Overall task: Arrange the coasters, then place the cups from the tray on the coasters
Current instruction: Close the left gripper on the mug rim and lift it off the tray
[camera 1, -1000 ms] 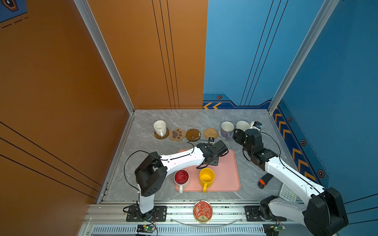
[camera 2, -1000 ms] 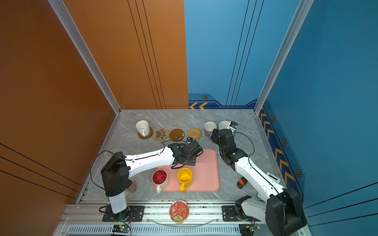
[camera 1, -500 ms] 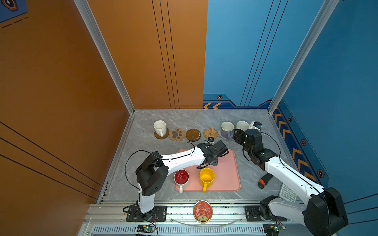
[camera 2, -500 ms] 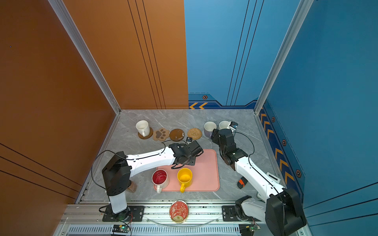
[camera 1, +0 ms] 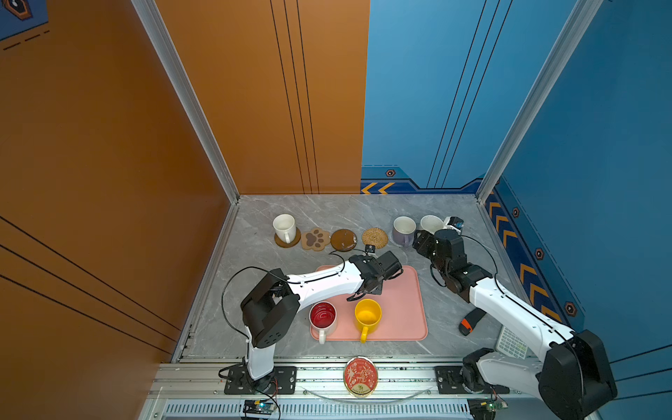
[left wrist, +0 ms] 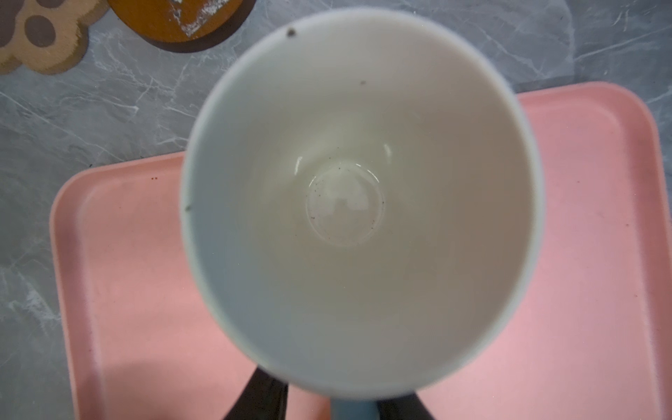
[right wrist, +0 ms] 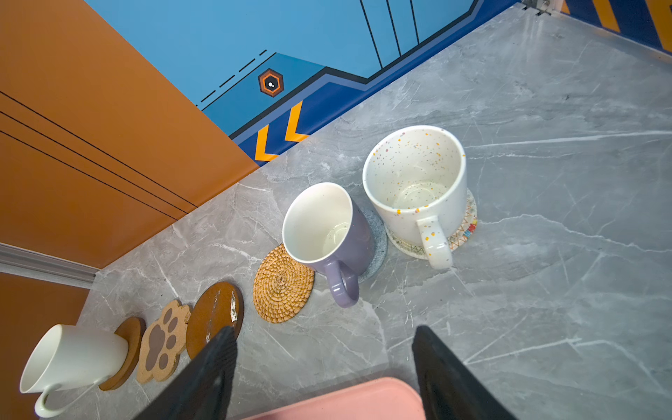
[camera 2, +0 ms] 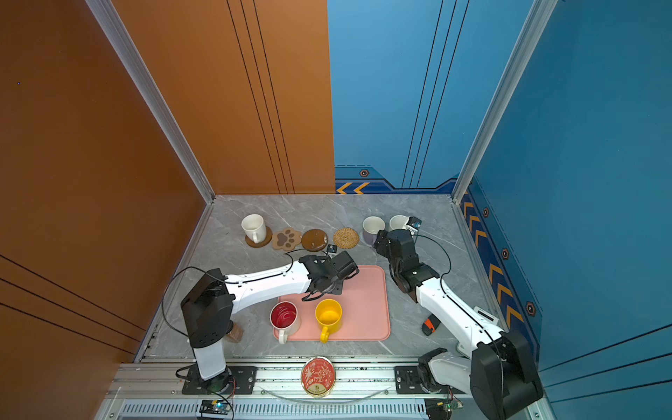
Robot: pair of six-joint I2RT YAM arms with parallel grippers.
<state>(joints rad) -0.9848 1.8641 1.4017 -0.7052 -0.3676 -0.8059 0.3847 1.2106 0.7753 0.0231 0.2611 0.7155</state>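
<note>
Two arms are bolted to a silver aluminium rail at the front. The left arm has smooth glossy white shells between chunky matte black joint housings. A thin black cable loops loose off its elbow. Its white column stands on a square black base plate dotted with bright screw heads. The right arm is built the same way, with white links and boxy black joints. Its own thin black cable arcs along the wrist. A small black camera module with a blue spot sits at its far end. The right gripper has two matte black, wedge-shaped fingers.
</note>
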